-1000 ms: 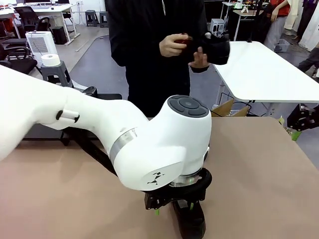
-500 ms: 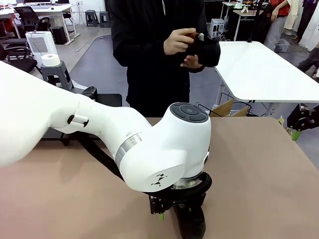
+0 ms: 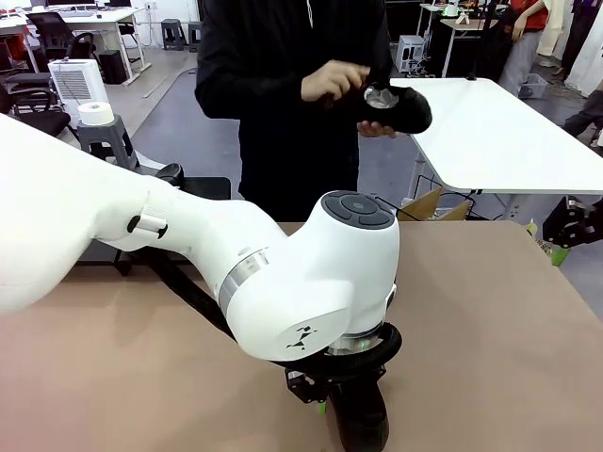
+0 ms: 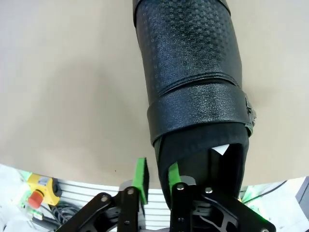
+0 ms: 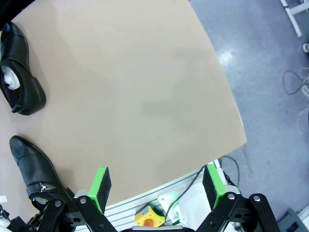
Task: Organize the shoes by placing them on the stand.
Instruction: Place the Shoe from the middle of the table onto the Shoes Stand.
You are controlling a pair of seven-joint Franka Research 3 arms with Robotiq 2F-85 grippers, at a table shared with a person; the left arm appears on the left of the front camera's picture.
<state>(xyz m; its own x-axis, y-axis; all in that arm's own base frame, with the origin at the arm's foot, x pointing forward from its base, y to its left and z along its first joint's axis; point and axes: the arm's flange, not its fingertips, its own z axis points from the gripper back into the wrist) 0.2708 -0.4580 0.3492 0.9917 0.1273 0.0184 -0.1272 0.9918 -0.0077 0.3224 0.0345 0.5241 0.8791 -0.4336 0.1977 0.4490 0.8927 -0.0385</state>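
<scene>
A glossy black shoe lies on the tan table, and its heel shows under my left wrist. My left gripper is down at its heel end. One green pad is outside the side wall and the other is inside the opening, near the white paper. The gap is narrow, and I cannot tell whether the pads pinch the wall. The person holds another shoe in both hands. Two shoes lie on the table in the right wrist view. My right gripper is open and holds nothing. The stand is mostly hidden behind my left arm.
My left arm spans the table's left and middle. My right gripper sits off the table's right edge. A white table stands behind on the right. A yellow stop button is below the near table edge.
My left gripper has sunk a little onto the shoe and its jaws have narrowed around the side wall. The person has turned the held shoe so its opening faces up.
</scene>
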